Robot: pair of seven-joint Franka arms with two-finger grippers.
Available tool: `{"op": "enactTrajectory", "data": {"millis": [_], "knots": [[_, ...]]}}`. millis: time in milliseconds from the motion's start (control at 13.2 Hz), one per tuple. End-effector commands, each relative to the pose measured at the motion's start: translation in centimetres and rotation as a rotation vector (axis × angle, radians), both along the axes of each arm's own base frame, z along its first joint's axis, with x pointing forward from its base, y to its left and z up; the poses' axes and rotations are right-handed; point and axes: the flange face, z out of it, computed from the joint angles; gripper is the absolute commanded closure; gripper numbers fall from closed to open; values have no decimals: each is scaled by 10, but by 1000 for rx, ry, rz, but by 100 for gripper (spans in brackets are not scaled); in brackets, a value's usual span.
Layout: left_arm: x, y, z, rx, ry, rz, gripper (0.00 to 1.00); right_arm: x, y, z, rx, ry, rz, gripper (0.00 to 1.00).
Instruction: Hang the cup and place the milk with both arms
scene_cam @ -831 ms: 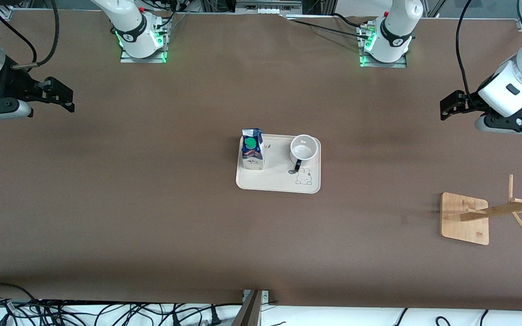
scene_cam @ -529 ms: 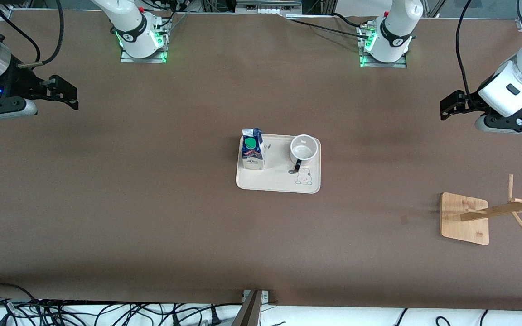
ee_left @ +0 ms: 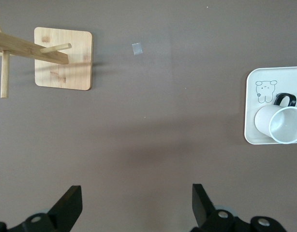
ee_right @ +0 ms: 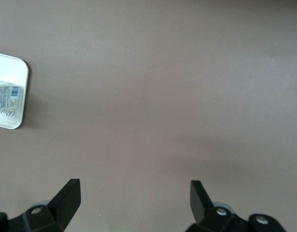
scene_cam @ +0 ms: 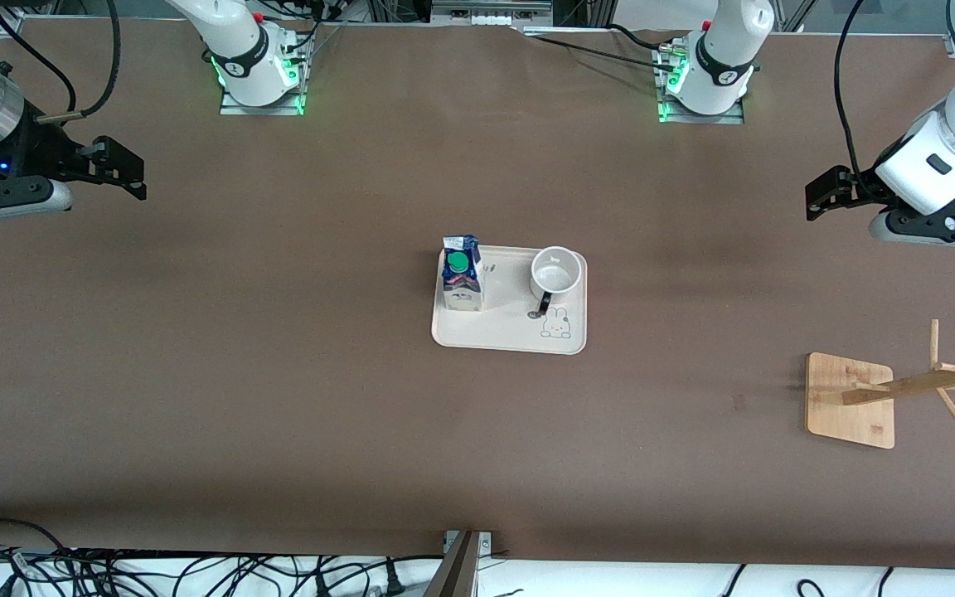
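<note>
Right now a pale tray sits in the middle of the brown desk. The milk stands up on the tray, at the side toward the right arm's end. The cup stands on the same tray, at the side toward the left arm's end, with its opening up. Its thin black handle points toward the front camera, next to a little bunny drawing.

A wooden rack with pegs stands near the left arm's end of the desk, well apart from the tray and closer to the front camera.

Up in the air, the left end effector hangs over bare desk at its own end. Its fingers are spread wide and hold nothing. The right end effector hangs over bare desk at the other end. Its fingers are spread wide too, with nothing between them.
</note>
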Motion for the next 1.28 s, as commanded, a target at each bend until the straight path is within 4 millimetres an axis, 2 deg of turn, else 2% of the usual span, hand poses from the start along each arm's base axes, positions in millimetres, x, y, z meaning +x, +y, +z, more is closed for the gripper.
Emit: {"op": "enactTrajectory", "data": {"millis": [0, 76, 151, 227, 453, 605, 756, 983, 1209], "knots": [[6, 2, 7, -3, -5, -1, 0, 1, 9, -1, 8, 15, 24, 0], [7, 2, 13, -4, -17, 1, 0, 2, 20, -6, 22, 20, 33, 0], [8, 2, 9, -2, -9, 1, 0, 2, 33, -8, 28, 23, 54, 0], [8, 2, 9, -2, -6, -5, 0, 6, 43, -20, 29, 40, 65, 0], [12, 7, 18, 47, -29, -35, 0, 20, 101, -52, 78, 29, 61, 0], [16, 8, 24, 50, -42, -52, 0, 25, 138, -72, 81, 15, -9, 0], [19, 6, 22, 49, -39, -87, 0, 20, 186, -87, 85, -8, -74, 0], [18, 2, 22, 47, -38, -92, 0, 20, 247, -113, 96, -30, -145, 0], [19, 18, 19, 38, -28, -88, 0, 6, 317, -135, 108, -43, -241, 0]]}}
